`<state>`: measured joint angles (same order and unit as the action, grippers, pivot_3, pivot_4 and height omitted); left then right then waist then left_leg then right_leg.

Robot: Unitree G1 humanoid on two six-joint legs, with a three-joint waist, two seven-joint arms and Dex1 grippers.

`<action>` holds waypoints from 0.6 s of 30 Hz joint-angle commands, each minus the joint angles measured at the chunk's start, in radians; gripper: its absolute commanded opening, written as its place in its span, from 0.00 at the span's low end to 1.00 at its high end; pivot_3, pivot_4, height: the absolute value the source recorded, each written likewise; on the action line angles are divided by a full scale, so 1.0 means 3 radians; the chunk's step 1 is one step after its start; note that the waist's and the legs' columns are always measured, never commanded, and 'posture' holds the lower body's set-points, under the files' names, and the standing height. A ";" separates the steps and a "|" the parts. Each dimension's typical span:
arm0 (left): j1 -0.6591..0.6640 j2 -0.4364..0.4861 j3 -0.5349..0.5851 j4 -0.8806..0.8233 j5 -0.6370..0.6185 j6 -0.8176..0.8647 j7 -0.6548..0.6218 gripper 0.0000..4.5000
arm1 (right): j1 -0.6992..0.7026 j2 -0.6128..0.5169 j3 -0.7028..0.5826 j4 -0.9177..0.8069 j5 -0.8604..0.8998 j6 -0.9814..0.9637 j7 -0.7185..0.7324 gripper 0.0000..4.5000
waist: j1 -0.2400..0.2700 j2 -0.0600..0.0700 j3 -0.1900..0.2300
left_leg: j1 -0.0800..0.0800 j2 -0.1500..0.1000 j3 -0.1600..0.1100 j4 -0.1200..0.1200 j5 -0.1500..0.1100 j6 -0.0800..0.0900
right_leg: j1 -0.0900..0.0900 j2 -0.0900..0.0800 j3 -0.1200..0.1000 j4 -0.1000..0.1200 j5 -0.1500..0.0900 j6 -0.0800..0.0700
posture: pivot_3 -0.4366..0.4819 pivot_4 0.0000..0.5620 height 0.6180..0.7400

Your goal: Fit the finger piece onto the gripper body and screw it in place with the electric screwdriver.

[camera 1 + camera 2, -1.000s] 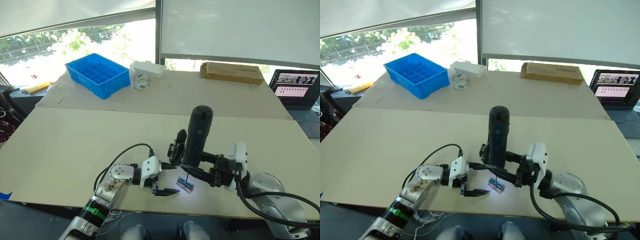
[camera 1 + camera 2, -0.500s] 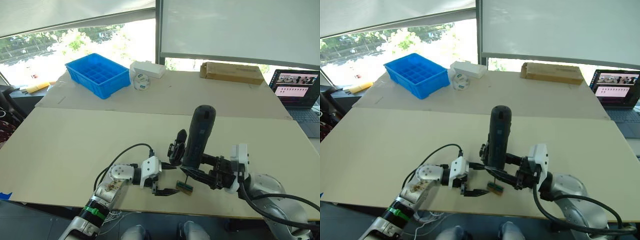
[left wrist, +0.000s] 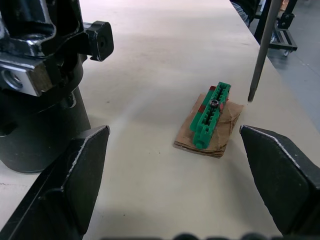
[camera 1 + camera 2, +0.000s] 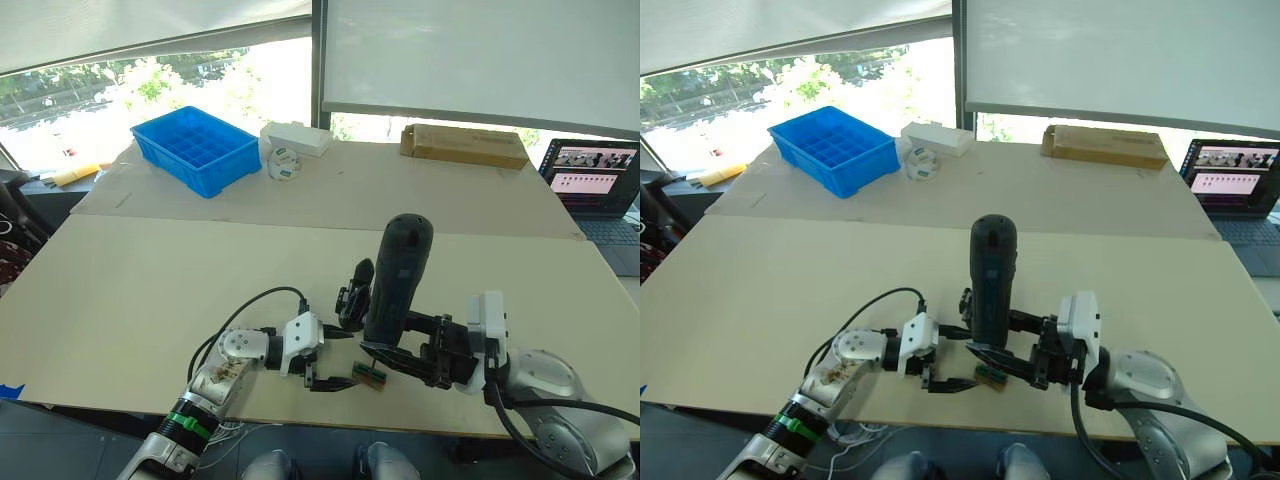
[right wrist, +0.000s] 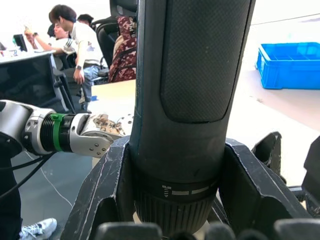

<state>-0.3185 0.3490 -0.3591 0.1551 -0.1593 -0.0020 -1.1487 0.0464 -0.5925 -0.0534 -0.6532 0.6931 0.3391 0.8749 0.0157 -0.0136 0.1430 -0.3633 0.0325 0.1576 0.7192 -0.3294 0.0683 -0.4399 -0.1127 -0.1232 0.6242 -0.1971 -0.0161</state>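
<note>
The electric screwdriver (image 4: pixel 398 283) stands upright at lower centre, clamped in my right gripper (image 4: pixel 405 350). In my left wrist view, my left gripper (image 3: pixel 175 150) spreads wide just short of a green-and-tan block (image 3: pixel 210 120), gripper body (image 3: pixel 40 75) upper left.

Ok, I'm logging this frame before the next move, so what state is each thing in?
electric screwdriver: upright, clamped in right gripper, bit raised off the table.
left gripper: open, just short of the green block.
green block: lying on the tan pad.
gripper body: standing on the table.
laptop: open, screen lit.
</note>
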 commanded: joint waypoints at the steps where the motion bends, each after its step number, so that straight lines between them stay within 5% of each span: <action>1: 0.0052 0.0023 -0.0091 0.0090 0.0082 0.0097 0.0006 0.98 | -0.0118 0.0007 -0.0150 -0.0242 0.0151 -0.0098 -0.0051 0.43 | -0.0001 0.0000 0.0000 | 0.0000 0.0000 0.0000 0.0000 0.0000 0.0000 | 0.0000 0.0000 0.0000 0.0000 0.0000 0.0000 | 0.48 0.27 1.00; 18: 0.0037 0.0029 -0.0096 0.0072 0.0068 0.0109 -0.0017 0.98 | -0.0196 0.0145 0.0063 0.0018 -0.0271 -0.0384 0.0055 0.43 | 0.0000 0.0000 0.0000 | -0.0001 0.0000 -0.0001 -0.0001 0.0000 -0.0001 | -0.0001 0.0001 -0.0001 -0.0001 -0.0001 0.0001 | 0.48 0.27 1.00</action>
<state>-0.3215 0.3512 -0.3620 0.1526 -0.1593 0.0022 -1.1515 0.0055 -0.5563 -0.0197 -0.6249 0.6042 0.2707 0.8844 0.0156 -0.0136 0.1430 -0.3638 0.0324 0.1573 0.7190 -0.3293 0.0681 -0.4402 -0.1125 -0.1236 0.6240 -0.1973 -0.0158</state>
